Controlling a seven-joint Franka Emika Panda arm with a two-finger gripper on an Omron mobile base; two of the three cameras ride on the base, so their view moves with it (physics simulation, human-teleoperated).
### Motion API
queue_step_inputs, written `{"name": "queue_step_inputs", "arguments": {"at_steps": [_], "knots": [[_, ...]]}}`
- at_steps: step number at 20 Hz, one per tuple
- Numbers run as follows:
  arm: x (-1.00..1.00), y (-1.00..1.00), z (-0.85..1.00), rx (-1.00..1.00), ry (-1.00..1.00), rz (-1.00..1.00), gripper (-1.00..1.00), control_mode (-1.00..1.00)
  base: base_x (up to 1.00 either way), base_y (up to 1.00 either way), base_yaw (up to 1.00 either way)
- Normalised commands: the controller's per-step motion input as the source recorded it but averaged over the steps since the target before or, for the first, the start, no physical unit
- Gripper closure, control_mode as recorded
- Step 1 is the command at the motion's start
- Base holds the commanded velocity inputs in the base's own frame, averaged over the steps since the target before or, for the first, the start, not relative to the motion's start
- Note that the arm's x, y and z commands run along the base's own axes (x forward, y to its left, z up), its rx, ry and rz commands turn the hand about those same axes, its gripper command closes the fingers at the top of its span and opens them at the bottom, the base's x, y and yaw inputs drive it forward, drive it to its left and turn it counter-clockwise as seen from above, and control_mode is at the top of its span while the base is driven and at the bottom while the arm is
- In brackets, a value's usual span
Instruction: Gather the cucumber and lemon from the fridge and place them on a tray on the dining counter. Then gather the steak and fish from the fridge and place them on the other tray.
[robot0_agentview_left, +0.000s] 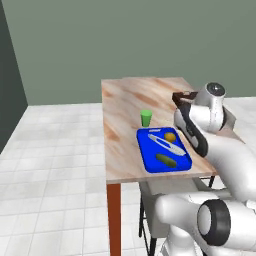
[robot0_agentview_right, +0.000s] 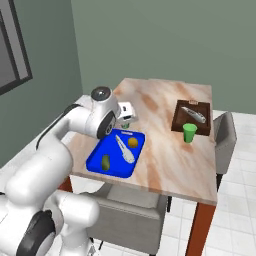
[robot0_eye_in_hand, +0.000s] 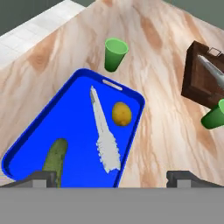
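Note:
A blue tray (robot0_eye_in_hand: 74, 118) lies on the dining counter (robot0_agentview_right: 165, 150) near its front edge. In it are the green cucumber (robot0_eye_in_hand: 54, 159), the yellow lemon (robot0_eye_in_hand: 121, 113) and a long white fish-shaped piece (robot0_eye_in_hand: 104, 131) between them. The same three show as cucumber (robot0_agentview_left: 166, 160), lemon (robot0_agentview_left: 170, 136) and white piece (robot0_agentview_left: 165, 143). My gripper (robot0_eye_in_hand: 116, 177) hovers open above the tray's near end with nothing between its fingers; the hand (robot0_agentview_right: 125, 116) sits over the tray's near end. A brown tray (robot0_agentview_right: 177, 120) farther along holds a grey elongated piece (robot0_agentview_right: 193, 114). I cannot pick out the steak.
One green cup (robot0_eye_in_hand: 115, 54) stands just beyond the blue tray. Another green cup (robot0_agentview_right: 189, 132) is beside the brown tray. Grey chairs (robot0_agentview_right: 225, 135) are tucked at the counter's sides. The marble counter top between the two trays is bare.

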Motion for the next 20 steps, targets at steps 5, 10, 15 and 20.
{"name": "queue_step_inputs", "arguments": {"at_steps": [5,10,15,20], "knots": [[-0.75,0.49,0.60,0.09,-0.19,-0.27,-1.00,-1.00,0.00,0.00,0.00],[-0.83,0.51,0.15,0.08,-0.16,-0.28,-1.00,-1.00,0.00,0.00,0.00],[-1.00,0.03,-0.09,0.08,-0.02,-0.15,-1.00,-1.00,0.00,0.00,0.00],[-1.00,0.00,0.08,0.18,0.01,-0.11,-1.00,-1.00,0.00,0.00,0.00]]}}
